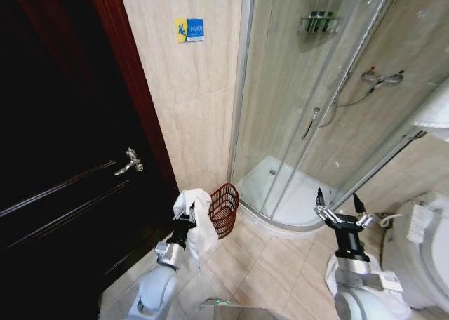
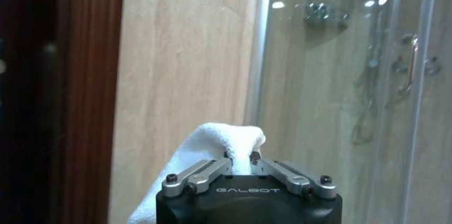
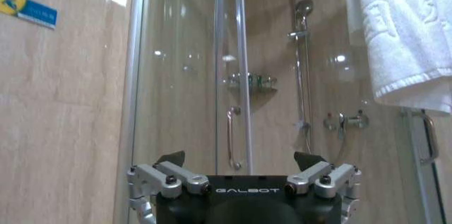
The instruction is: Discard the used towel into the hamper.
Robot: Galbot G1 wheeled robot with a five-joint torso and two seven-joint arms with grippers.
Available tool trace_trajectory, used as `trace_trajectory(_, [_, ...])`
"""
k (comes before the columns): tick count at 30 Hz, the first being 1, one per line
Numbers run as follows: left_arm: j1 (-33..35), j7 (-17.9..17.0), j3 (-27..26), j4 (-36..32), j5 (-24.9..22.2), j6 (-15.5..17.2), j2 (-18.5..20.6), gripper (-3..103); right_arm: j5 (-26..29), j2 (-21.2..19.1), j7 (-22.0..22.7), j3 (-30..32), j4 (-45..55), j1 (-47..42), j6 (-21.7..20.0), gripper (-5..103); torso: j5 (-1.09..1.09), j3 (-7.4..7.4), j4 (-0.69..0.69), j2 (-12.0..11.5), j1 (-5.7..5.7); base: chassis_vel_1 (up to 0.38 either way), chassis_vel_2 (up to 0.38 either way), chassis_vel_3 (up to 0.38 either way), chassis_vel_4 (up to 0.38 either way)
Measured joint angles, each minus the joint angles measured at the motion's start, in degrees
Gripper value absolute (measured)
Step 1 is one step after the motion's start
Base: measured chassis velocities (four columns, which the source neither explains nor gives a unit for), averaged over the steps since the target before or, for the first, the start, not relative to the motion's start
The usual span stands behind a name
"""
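Left hand (image 1: 186,216) pinching white towel (image 1: 200,222), hamper (image 1: 223,208) just beside

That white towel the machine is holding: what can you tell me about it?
The towel is white and looks like soft terry cloth. The left gripper is shut on a bunched fold near its top, with the fingers pinching that fold. The rest hangs loosely below and drapes beside the arm. It is held above the tiled floor, just left of the hamper, between the dark door and the shower enclosure. It is not in the hamper yet.
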Motion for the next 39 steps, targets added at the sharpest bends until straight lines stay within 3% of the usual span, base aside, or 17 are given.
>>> trace_trajectory(6, [-8.0,0.0,4.0,4.2,-5.8,0.8,3.5,2,0.9,0.2,0.3,-0.5,-0.5,0.4,-0.5,100,-0.01,0.00,0.00,0.0,0.00,0.000,0.000,0.000,0.000])
trace_trajectory(18, [-20.3,-0.9,13.3,12.3,-12.1,2.6,4.7,2,-1.2,1.6,-0.8,-0.7,-2.1,0.8,-0.2,100,0.00,0.00,0.00,0.0,0.00,0.000,0.000,0.000,0.000])
trace_trajectory(30, [-38.3,-4.7,22.1,28.9,-14.8,-0.4,1.7,2,-4.6,3.3,-1.1,-0.5,-3.0,-0.2,1.5,100,-0.01,0.01,0.00,0.0,0.01,0.000,0.000,0.000,0.000])
trace_trajectory(39, [-47.5,-5.1,24.0,40.5,-15.0,-3.2,-1.1,2,-5.2,3.0,-0.5,-0.5,-3.5,-0.8,1.4,100,0.00,0.00,0.00,0.0,0.01,0.000,0.000,0.000,0.000])
